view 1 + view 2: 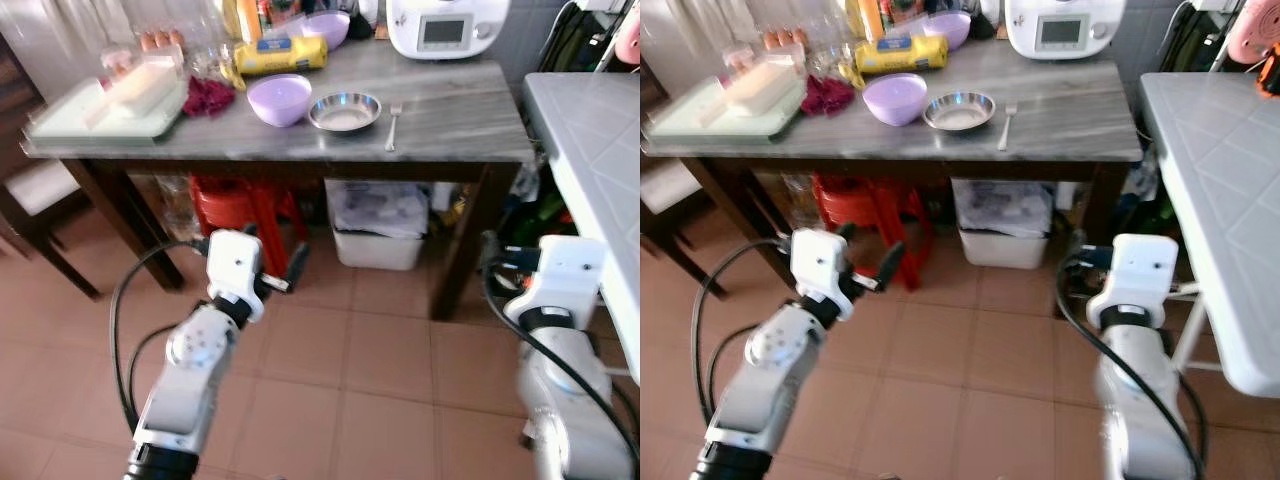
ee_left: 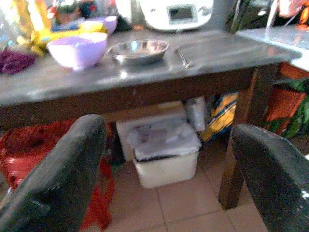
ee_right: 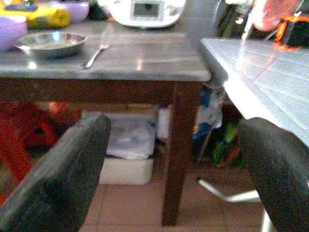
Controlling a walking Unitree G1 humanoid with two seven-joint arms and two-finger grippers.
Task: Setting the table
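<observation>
On the grey table a lilac bowl, a shallow steel plate and a fork stand in a row near the front edge. A second lilac bowl sits further back. My left gripper is held low in front of the table, open and holding nothing, looking at the bowl and plate. My right gripper is also low and open with nothing in it, facing the table's right leg, with the fork above it.
A white appliance, a yellow packet and a pale tray with a white block share the table. Under it stand a red stool and a white bin. A second grey-white table stands at the right, a dark chair at the left.
</observation>
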